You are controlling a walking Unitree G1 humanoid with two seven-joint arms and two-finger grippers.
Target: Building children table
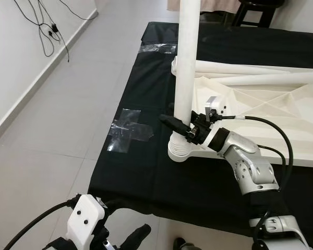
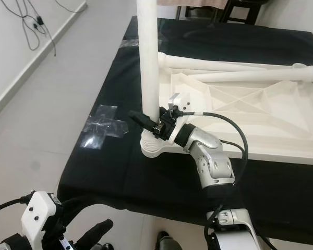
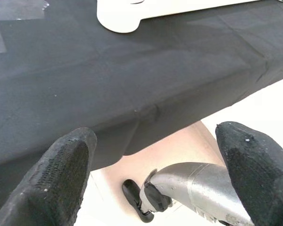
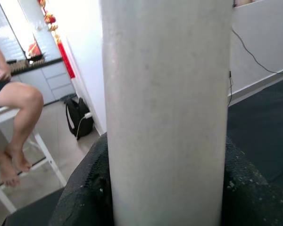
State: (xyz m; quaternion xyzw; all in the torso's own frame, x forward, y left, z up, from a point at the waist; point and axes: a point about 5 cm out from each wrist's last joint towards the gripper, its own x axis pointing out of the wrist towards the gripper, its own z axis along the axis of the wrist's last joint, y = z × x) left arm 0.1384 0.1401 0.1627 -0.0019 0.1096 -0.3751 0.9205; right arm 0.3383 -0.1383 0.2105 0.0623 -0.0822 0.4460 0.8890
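**My right fingers clamped low on the standing leg**

My left gripper hangs low off the near edge of the black cloth, fingers spread wide apart with nothing between them. Its wrist camera looks down over the cloth's near edge, and most of that arm is cut off at the bottom of the head views.

To the right, the white table leg stands upright, long axis vertical, its top cut off by the frame. Its foot sits in the corner socket of the upturned white tabletop. My right gripper is closed around the leg just above that socket, reaching in from the right. The far finger is hidden behind the leg. In the right wrist view the leg blocks the middle. Past it I can make out a seated person's leg, partly cut off.

Further right, two more white legs lie flat across the tabletop, running left to right.
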